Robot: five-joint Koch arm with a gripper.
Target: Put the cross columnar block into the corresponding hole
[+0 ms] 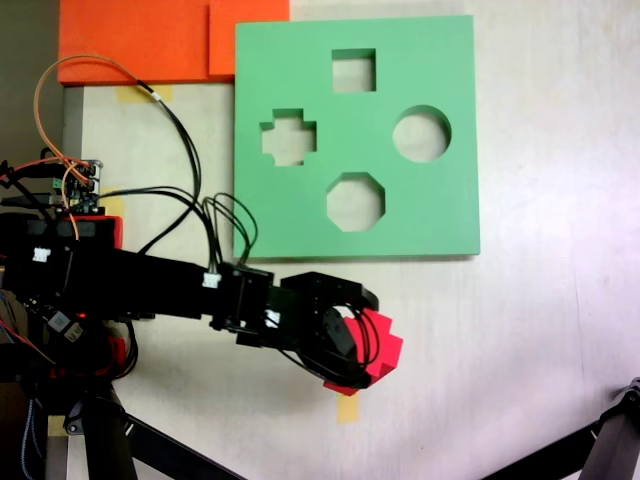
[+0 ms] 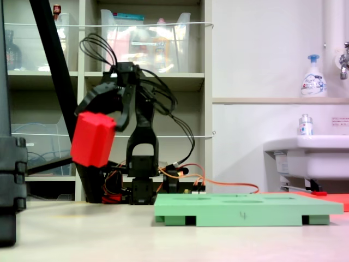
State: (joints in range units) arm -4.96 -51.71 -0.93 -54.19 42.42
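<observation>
the gripper [image 1: 368, 345] is clamped on the cross columnar block [image 1: 382, 350], a small bright red foam piece with stepped, plus-shaped edges, and holds it tilted in the air well above the tabletop [image 2: 82, 234], as the low fixed view shows [image 2: 92, 139]. from above, the block hangs just below the lower edge of the green foam board [image 1: 440, 215], apart from it. the corresponding hole [image 1: 289, 137], a plus-shaped cutout, sits near the board's left side, beside square, round and octagonal cutouts.

arm: matte black plastic robot arm [image 1: 150, 280] | cables: black looped wires [image 1: 215, 225], orange wires [image 1: 60, 90] beside its base | connectors: white
</observation>
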